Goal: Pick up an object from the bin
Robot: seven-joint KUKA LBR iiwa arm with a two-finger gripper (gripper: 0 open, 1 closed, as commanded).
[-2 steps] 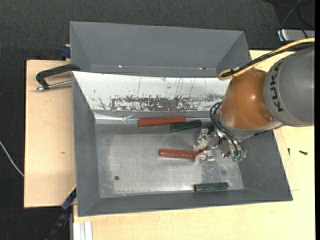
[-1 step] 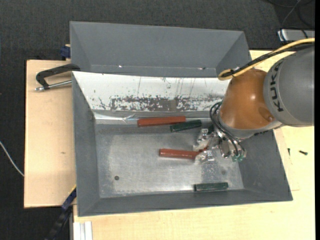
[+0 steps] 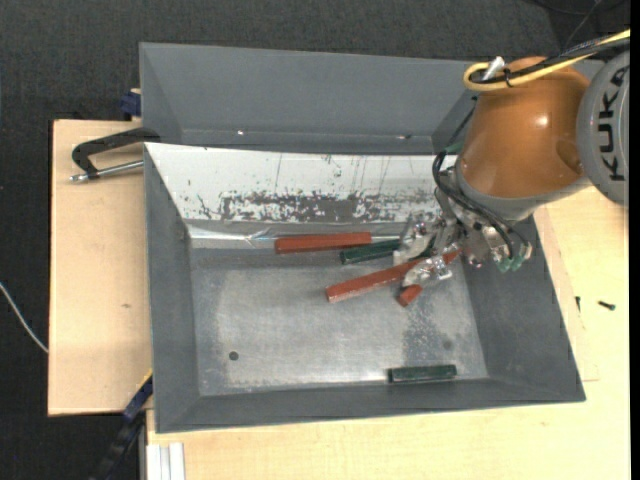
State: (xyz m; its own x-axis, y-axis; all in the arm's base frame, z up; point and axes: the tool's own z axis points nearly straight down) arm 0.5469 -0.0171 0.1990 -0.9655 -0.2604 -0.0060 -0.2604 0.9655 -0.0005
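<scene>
The gripper (image 3: 432, 260) covers the right end of the slanting reddish-brown stick (image 3: 365, 284); contact there cannot be made out. The dark green stick (image 3: 372, 255) just beyond also runs under the gripper. Far to the gripper's left, a dark speck (image 3: 233, 356) is too small to identify.

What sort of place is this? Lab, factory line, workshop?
Likely a robot-grasping lab rig: a grey sheet-metal bin, the orange-covered KUKA arm with its gripper low inside, and a few loose test pieces, like a red-brown stick and a dark green bar.

Metal bin (image 3: 300, 353) — grey, scuffed back wall; orange wrist cover (image 3: 520, 138) — glossy, smooth
</scene>
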